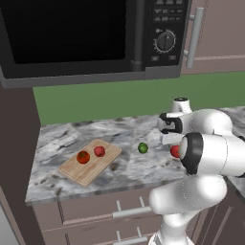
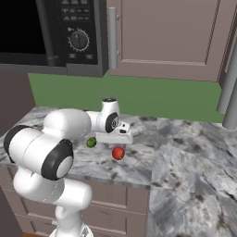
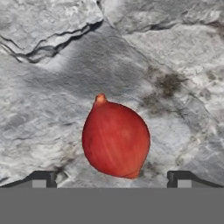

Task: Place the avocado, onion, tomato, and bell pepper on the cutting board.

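Onion next, by the look of it: the red-brown, teardrop-shaped onion (image 3: 116, 140) with its little pointed tip sits dead centre under my hand camera.

Left base view first. I've got the light-tan wooden cutting board (image 1: 89, 161) lying at the left end of the grey marbled stone counter (image 1: 57, 139), and two red round vegetables already rest on it: a darker orange-red one (image 1: 83, 157) and a pinker one (image 1: 99, 151) just beside it. The small dark-green avocado (image 1: 142, 148) lies on the bare counter, between the board and my arm. The onion peeks out as a red patch from behind my white forearm.

Right base view now. The avocado (image 2: 91, 142) is just behind my arm, and the onion (image 2: 118, 153) sits on the stone near the counter's front edge, a little to the avocado's right. The white two-finger gripper (image 2: 121, 133) hangs above the onion, not touching it.

Hand view. My jaws are spread wide and holding nothing; both dark fingertips (image 3: 43, 178) rise at the bottom corners, and the onion lies between their lines, just ahead of them. Its long axis runs from the tip at upper left to the blunt end at lower right, tilted slightly across the gap. I judge a straight descent would bracket its belly, closing across the short width.
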Motion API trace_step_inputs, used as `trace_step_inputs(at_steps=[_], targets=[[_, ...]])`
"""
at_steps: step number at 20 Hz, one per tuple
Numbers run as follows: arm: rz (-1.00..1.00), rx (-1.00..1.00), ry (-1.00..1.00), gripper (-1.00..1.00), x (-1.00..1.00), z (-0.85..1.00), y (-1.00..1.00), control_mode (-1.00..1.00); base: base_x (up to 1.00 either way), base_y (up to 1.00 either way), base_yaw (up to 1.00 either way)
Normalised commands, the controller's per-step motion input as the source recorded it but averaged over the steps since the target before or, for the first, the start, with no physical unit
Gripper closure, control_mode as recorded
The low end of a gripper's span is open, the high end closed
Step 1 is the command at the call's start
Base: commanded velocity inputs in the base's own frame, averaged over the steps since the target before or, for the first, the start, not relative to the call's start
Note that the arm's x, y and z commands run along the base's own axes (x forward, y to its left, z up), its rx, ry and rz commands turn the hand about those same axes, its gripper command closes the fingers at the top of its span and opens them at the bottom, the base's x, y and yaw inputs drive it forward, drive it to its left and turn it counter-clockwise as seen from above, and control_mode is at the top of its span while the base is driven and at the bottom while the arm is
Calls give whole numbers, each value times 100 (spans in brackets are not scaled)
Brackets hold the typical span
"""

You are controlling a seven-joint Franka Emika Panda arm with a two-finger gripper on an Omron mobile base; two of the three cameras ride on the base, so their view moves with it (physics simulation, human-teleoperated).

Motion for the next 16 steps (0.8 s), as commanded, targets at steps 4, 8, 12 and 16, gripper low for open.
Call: trace_step_inputs(at_steps=[4,8,12,16], targets=[[0,0,5,-100,9,-24,-4,-100,0,0,0],[0,0,5,-100,8,-21,-4,-100,0,0,0],[0,0,4,-100,10,-18,-8,-100,0,0,0],[0,0,6,-100,12,-19,-4,-100,0,0,0]])
